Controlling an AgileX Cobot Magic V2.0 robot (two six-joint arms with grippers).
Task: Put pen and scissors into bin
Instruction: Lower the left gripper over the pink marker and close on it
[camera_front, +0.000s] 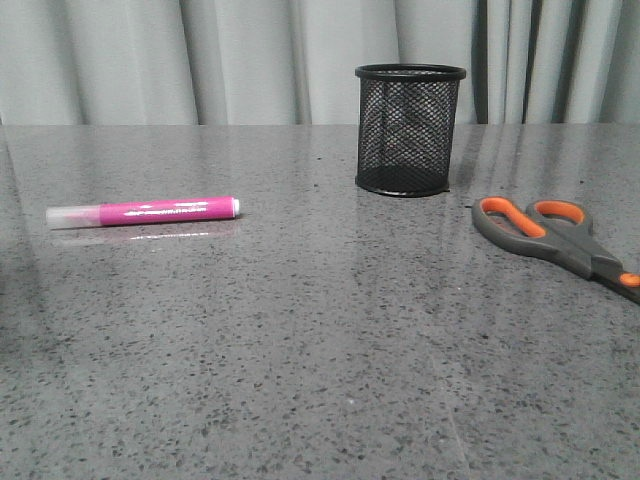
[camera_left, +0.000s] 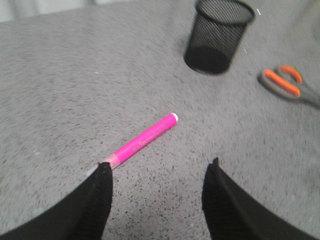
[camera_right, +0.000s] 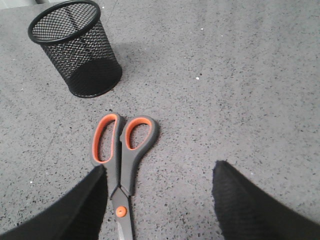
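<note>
Scissors (camera_front: 560, 238) lie flat on table (camera_front: 300, 350), front-right; handles toward bin (camera_front: 410, 128), blades running off right edge. Pen (camera_front: 145, 212) flat at left, long axis w/ table's width, clear cap left, white tip toward bin, which stands upright at back. L gripper (camera_left: 157, 192) part open above pen's cap end; R gripper (camera_right: 160, 200) part open over scissors' pivot, both holding nothing.

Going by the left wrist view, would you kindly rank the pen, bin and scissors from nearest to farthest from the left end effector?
1. Pen, lying just ahead of the left end effector.
2. Bin, upright, farther ahead.
3. Scissors, off beside the bin; close to it in distance.
</note>
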